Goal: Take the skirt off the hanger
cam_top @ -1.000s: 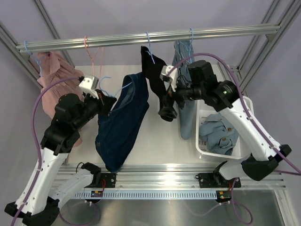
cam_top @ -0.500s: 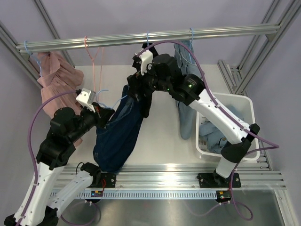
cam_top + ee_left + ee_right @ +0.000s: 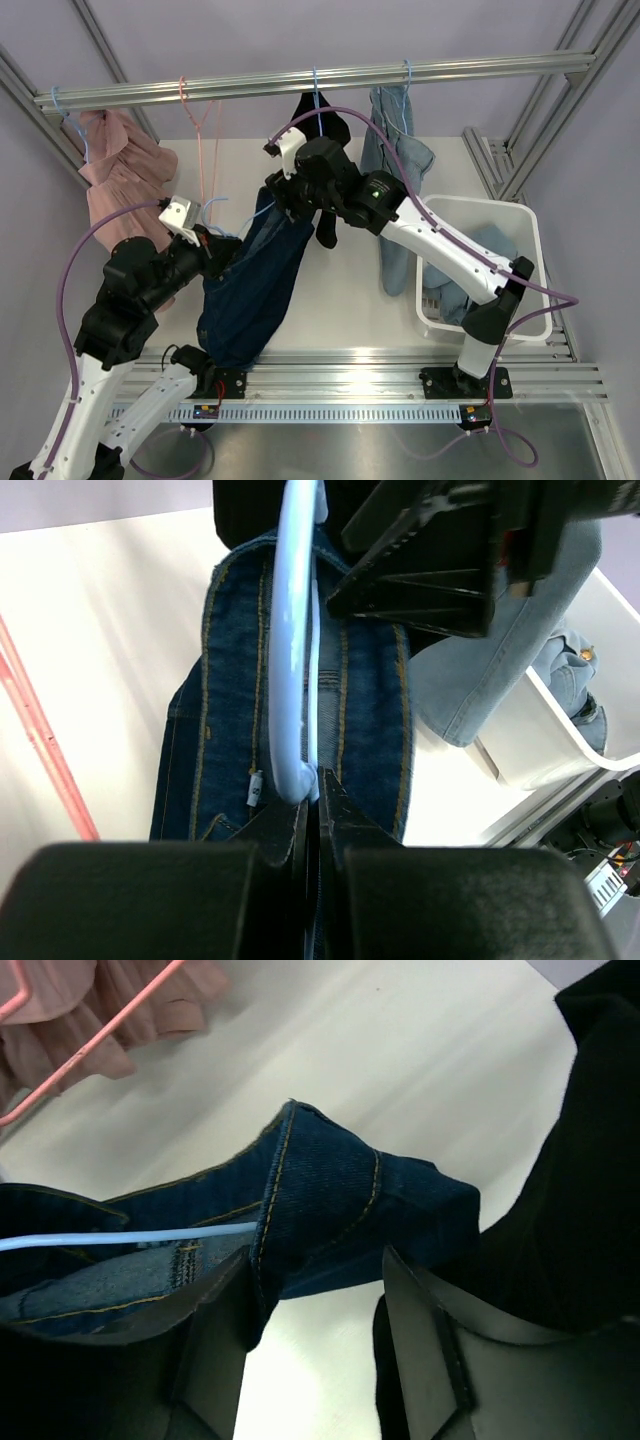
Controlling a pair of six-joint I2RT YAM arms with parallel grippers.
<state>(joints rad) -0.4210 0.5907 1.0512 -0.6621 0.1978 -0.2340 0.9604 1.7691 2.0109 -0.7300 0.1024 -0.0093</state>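
A dark blue denim skirt [image 3: 250, 290] hangs on a light blue hanger [image 3: 296, 630]. My left gripper [image 3: 216, 248] is shut on the hanger's neck, with the skirt's waistband [image 3: 372, 710] draped either side of it. My right gripper [image 3: 277, 198] is open at the skirt's far top corner. In the right wrist view its gripper [image 3: 315, 1335] has its fingers either side of the folded waistband corner [image 3: 340, 1210], with the hanger wire [image 3: 120, 1238] running off to the left. The fingers are not closed on the cloth.
A rail [image 3: 300, 82] crosses the back with a pink garment [image 3: 120, 170], an empty pink hanger [image 3: 205, 130], a black garment [image 3: 322, 130] and light blue jeans [image 3: 400, 170]. The black garment hangs right beside my right gripper [image 3: 580, 1160]. A white basket [image 3: 530, 240] of denim stands at the right.
My right arm moved left from beside the black garment to the skirt's waistband. My left gripper drew slightly nearer and lower with the hanger.
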